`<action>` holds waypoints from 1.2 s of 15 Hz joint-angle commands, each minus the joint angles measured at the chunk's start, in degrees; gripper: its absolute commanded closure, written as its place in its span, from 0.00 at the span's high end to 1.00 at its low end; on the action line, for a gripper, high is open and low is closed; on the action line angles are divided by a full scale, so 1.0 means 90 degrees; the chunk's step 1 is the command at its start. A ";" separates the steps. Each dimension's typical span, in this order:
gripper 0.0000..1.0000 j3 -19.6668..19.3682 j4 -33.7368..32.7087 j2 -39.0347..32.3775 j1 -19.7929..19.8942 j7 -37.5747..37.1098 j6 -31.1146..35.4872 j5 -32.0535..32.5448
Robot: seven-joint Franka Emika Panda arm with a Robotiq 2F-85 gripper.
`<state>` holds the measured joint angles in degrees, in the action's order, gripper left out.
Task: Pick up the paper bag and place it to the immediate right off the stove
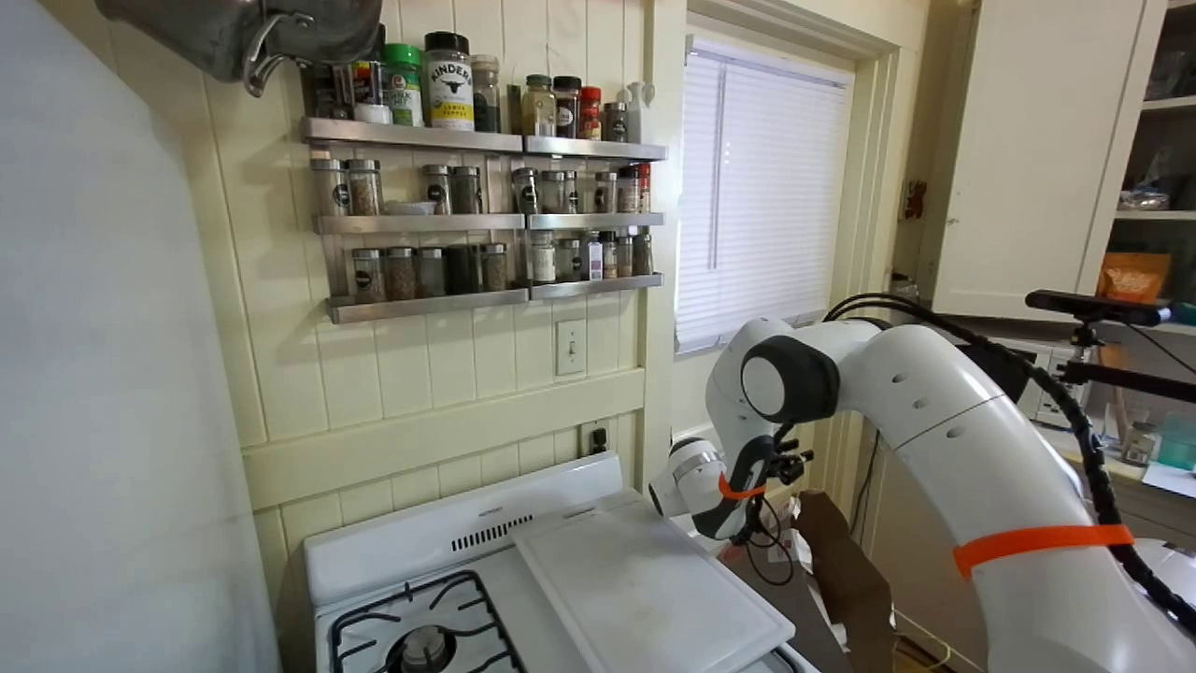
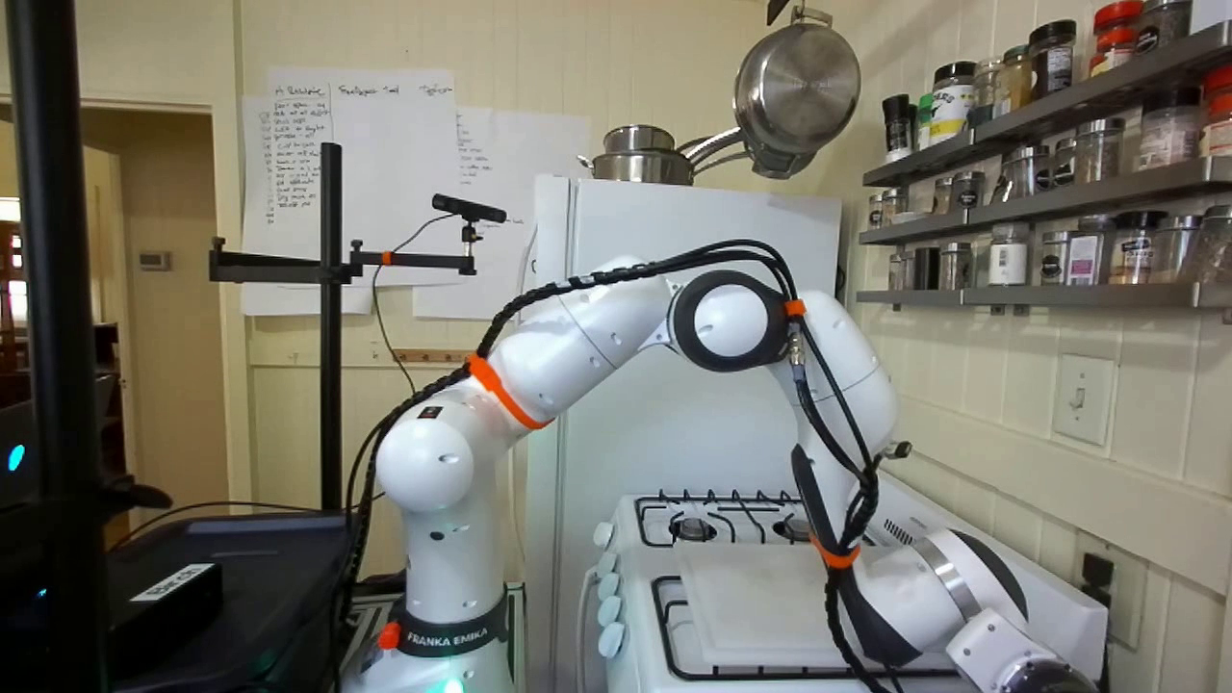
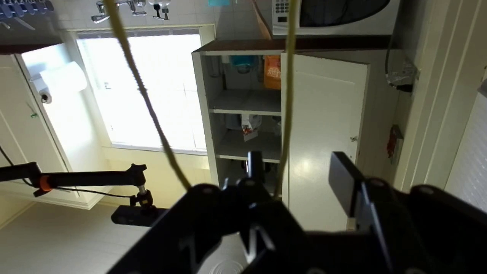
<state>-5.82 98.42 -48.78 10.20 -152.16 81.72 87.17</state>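
Note:
The white stove (image 1: pixel 448 528) shows in both exterior views (image 2: pixel 1064 611), with black burner grates and a flat pale cover. The brown paper bag (image 1: pixel 855 589) is beside the stove in an exterior view, partly hidden by the arm, with papers or wrapping inside. Its logo is not visible. In the wrist view, which stands upside down, my gripper (image 3: pixel 296 163) is open with nothing between its fingertips. Two strands of the bag's twisted handle (image 3: pixel 290 95) run from the left finger's base out of the top edge, seemingly looped around that finger. The gripper's fingers show in the first exterior view.
The stove's pale cover (image 1: pixel 645 579) lies near the arm. Spice shelves (image 1: pixel 420 222) hang on the wall behind. A fridge (image 2: pixel 693 385) stands past the stove. A cupboard door (image 3: pixel 323 133), a microwave (image 3: pixel 342 26) and a camera stand (image 3: pixel 91 179) are around.

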 commanded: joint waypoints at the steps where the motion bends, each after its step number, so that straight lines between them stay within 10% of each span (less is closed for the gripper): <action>1: 0.81 -0.0032 0.0172 0.0077 -0.0023 -0.0133 0.0127 0.0083; 4: 0.99 -0.0029 0.0223 0.0189 -0.0017 -0.0100 0.0145 0.0072; 18: 1.00 0.0049 0.0461 0.0633 0.0585 0.1622 0.1537 -0.0289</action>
<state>-5.85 99.82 -45.23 13.90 -140.99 90.75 86.59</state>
